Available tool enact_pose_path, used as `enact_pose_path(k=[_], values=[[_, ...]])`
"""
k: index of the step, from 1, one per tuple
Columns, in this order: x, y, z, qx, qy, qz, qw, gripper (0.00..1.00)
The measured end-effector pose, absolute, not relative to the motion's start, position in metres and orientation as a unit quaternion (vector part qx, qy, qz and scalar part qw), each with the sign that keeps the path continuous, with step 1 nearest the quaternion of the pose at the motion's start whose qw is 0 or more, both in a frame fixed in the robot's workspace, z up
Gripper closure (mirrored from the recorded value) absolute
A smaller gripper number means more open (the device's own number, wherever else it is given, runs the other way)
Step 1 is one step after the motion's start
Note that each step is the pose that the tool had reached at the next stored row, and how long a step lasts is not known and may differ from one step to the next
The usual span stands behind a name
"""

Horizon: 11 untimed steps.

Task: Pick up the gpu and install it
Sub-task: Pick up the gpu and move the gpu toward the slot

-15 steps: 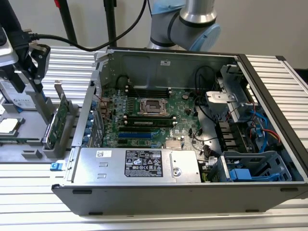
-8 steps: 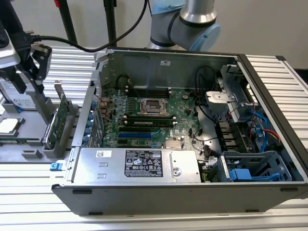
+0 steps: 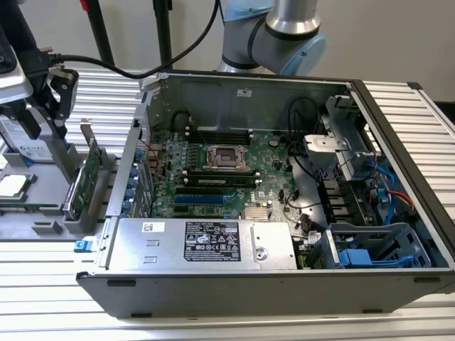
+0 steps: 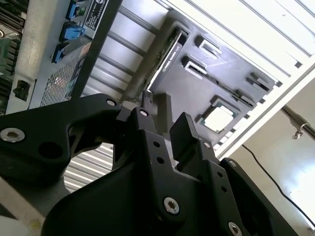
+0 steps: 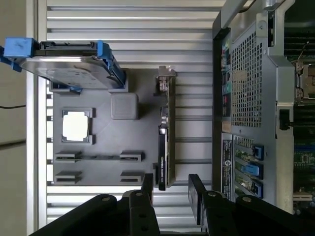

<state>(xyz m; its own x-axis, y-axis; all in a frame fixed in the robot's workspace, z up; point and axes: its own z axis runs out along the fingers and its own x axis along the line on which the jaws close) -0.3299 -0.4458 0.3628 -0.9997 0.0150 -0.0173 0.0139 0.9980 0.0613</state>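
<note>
The gpu (image 3: 87, 179) is a thin green card with a silver bracket. It stands on edge in a slot of the grey fixture (image 3: 43, 213), at the exterior view's left beside the open computer case (image 3: 234, 284). In the first wrist view the gpu (image 5: 166, 132) shows edge-on, with one end near the gap between the black fingers (image 5: 147, 189). My gripper (image 3: 50, 117) hangs open above the fixture and holds nothing. Its jaws stand apart in both wrist views, gripper (image 5: 172, 191) and gripper (image 4: 166, 123), with the gpu (image 4: 165, 56) beyond them.
The fixture also carries a silver hard drive (image 5: 69, 69) in blue rails and a CPU chip (image 5: 76, 125). Inside the case lie the green motherboard (image 3: 213, 170), a power supply (image 3: 206, 241) and cables (image 3: 384, 185). The case wall (image 5: 246, 98) stands close beside the gpu.
</note>
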Motion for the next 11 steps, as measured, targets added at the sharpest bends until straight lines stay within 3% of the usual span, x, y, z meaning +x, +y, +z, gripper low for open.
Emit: enact_pose_path(k=[11], values=[[-0.3297, -0.4458, 0.3600, 0.007, 0.999, 0.031, 0.009, 0.00]])
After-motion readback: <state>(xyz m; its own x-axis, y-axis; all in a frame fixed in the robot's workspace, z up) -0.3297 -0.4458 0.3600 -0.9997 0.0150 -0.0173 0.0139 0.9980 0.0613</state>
